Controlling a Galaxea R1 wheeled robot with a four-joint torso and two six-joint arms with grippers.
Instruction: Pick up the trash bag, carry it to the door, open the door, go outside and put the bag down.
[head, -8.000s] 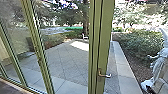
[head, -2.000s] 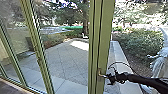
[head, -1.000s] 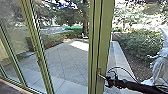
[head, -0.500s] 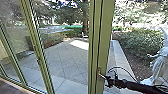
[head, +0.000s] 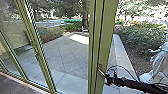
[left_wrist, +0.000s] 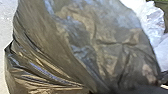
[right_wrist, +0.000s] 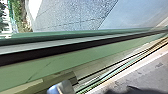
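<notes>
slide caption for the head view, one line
Right gripper at the handle of a green-framed door, with a paved yard and bushes outside.

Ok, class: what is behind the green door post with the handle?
Beyond the green door post, paving and a tree trunk show on its left in the head view, a pale stone strip and bushes on its right. What lies directly behind it is covered.

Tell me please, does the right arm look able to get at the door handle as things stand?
Very likely yes: in the head view, the right end effector is right at the door handle, and I see nothing in between that blocks it.
</notes>
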